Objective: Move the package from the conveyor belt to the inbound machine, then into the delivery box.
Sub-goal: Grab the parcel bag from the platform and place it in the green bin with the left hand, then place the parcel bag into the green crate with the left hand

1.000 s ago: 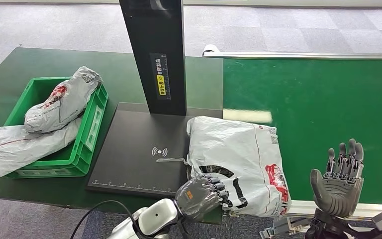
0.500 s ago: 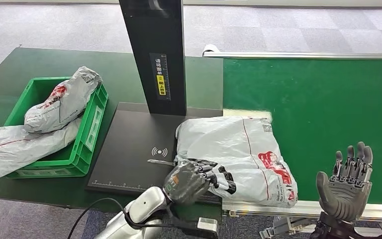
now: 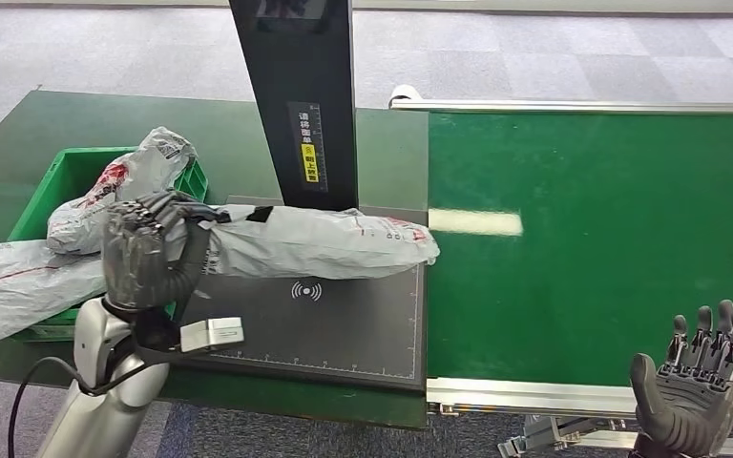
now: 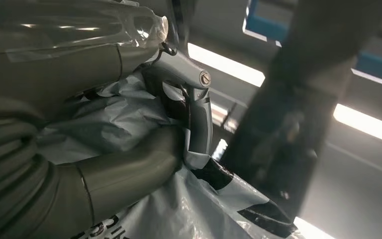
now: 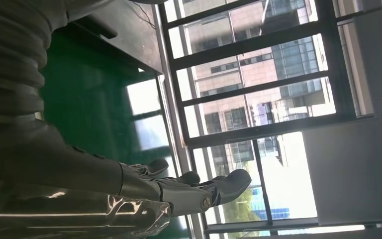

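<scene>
My left hand grips one end of a grey plastic package and holds it lifted, edge-on, above the black plate of the inbound machine. In the left wrist view the hand has its fingers wrapped around the crumpled package. The green delivery box stands to the left of the machine with two grey packages in it. Low at the right, past the near rail of the conveyor belt, my right hand stands upright with fingers apart, holding nothing; its fingers also appear in the right wrist view.
The machine's black post rises just behind the held package. One of the box's packages hangs over its near left rim. The green table ends at the near edge, with grey carpet beyond.
My left hand has lifted the package off the belt edge and carried it left over the machine plate toward the box. The right hand has shifted slightly at the right.
</scene>
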`<state>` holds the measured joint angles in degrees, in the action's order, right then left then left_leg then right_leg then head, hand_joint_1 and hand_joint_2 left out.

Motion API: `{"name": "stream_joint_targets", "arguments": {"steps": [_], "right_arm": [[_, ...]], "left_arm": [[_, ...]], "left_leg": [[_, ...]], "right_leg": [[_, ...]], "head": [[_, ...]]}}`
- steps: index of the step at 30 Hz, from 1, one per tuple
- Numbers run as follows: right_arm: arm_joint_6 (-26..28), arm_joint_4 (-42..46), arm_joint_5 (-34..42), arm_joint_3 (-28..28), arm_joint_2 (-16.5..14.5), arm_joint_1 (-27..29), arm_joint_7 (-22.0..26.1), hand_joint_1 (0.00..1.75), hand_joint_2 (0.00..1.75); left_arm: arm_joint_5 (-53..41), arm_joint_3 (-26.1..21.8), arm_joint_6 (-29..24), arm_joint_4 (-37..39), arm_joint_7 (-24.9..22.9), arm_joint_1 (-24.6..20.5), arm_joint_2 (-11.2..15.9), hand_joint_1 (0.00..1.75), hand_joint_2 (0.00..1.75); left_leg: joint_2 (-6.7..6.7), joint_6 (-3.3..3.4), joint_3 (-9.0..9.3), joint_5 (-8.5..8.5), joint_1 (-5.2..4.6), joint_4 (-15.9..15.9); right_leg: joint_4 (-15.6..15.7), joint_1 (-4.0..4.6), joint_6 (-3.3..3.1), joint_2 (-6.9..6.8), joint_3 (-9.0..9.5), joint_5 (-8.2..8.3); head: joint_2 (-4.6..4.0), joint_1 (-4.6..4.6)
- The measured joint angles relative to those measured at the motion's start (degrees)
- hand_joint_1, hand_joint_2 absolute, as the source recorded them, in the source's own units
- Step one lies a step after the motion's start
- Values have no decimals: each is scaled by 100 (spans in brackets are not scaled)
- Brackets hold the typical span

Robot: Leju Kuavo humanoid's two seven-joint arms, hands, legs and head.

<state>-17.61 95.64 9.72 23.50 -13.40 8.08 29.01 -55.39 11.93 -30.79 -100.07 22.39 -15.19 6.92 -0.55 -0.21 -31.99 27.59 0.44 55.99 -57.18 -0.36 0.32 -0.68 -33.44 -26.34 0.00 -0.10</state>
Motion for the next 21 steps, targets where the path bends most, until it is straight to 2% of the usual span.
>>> {"name": "stream_joint_targets", "arguments": {"steps": [4, 21], "right_arm": [[-11, 41, -7, 55, -32, 48, 19, 0, 175], [-34, 73, -12, 96, -83, 62, 36, 0, 175]], "left_arm": [[96, -484, -13, -390, 48, 63, 165, 175, 175], [120, -897, -108, -766, 72, 138, 291, 175, 175]], "left_leg": [[0, 0, 0, 0, 0, 0], [3, 0, 0, 0, -1, 0]], "right_leg": [[1, -2, 0, -1, 1, 0], [0, 0, 0, 0, 1, 1]], "head": [[0, -1], [0, 1]]}}
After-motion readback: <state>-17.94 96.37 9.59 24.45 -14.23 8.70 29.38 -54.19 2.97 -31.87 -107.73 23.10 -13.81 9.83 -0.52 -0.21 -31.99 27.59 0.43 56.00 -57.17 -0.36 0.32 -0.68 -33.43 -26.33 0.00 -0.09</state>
